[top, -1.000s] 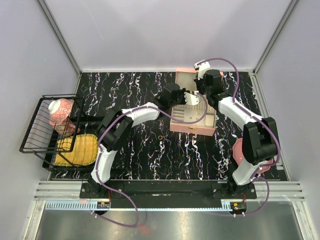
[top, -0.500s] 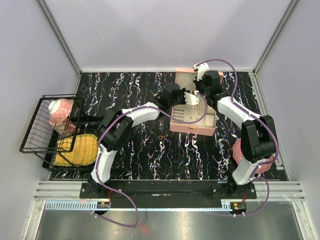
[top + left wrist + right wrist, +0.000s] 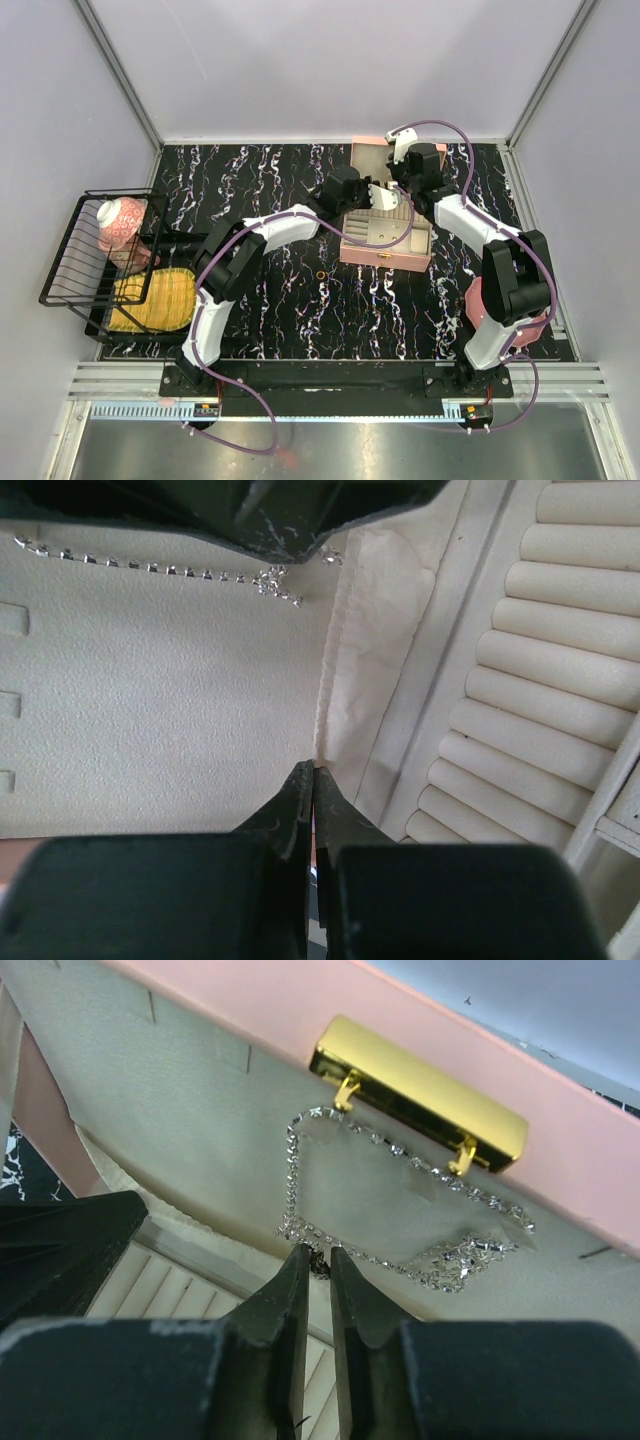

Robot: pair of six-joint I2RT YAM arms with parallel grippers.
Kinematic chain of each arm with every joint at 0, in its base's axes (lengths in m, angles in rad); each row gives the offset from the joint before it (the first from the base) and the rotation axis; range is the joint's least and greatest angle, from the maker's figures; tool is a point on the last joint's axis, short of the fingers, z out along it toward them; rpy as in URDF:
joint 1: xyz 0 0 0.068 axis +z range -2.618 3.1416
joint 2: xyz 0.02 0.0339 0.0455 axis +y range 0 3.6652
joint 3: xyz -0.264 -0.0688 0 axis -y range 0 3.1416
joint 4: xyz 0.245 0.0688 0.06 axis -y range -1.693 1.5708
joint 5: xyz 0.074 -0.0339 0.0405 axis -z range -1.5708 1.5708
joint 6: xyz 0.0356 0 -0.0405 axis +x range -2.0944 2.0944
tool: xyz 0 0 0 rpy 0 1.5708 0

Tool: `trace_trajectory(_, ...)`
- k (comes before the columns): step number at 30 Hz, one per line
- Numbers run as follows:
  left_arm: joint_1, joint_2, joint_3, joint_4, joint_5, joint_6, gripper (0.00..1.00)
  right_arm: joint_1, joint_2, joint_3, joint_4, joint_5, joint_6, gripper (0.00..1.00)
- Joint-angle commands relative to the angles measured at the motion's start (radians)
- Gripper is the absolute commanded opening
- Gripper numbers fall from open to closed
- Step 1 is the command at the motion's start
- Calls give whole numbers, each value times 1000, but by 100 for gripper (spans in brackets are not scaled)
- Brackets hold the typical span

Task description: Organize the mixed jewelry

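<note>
At the near right, a round pink disc (image 3: 478,300) lies on the worktop (image 3: 270,320), mostly covered by the right arm. At the near left, a black wire rack (image 3: 75,245) holds a yellow mat (image 3: 160,298) with a pink patterned bowl (image 3: 120,222) behind it.

A small gold ring (image 3: 320,273) sits alone on the bare worktop, just left of the open pink box (image 3: 385,258). The box holds cream ring rolls (image 3: 560,630); the arms hide much of the rest of its inside.

At the far side of the box stands the raised lid (image 3: 368,152). A sparkly chain (image 3: 455,1260) hangs in a loop from the hooks of the gold clasp (image 3: 420,1090) against the cream lining.

The left end effector (image 3: 314,775) is closed tight on the edge of the cream lining pocket. The right end effector (image 3: 318,1255) is parted by a narrow slit. The chain crosses just at its tips, and whether it touches them is unclear.
</note>
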State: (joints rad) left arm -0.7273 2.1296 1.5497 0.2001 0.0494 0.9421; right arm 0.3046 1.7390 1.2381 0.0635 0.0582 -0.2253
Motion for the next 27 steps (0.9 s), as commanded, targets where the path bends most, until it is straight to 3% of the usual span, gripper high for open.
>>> trace_trajectory(1, -7, -33, 35, -8, 44, -28, 0, -5, -19, -9, 39, -8, -6, 21)
trace_trajectory(9, -6, -30, 41, -7, 44, -25, 0, -5, -33, -12, 39, -4, -5, 30)
trace_trajectory(22, -9, -34, 52, 7, 29, -35, 0, -5, -107, -17, -11, -5, 4, 31)
trace_trajectory(25, -12, -46, 47, 13, 14, -35, 8, -5, -134, -31, -28, 0, 0, 31)
trace_trajectory(27, -12, -57, 33, 21, 3, -32, 20, -5, -159, -43, -37, 5, 1, 31)
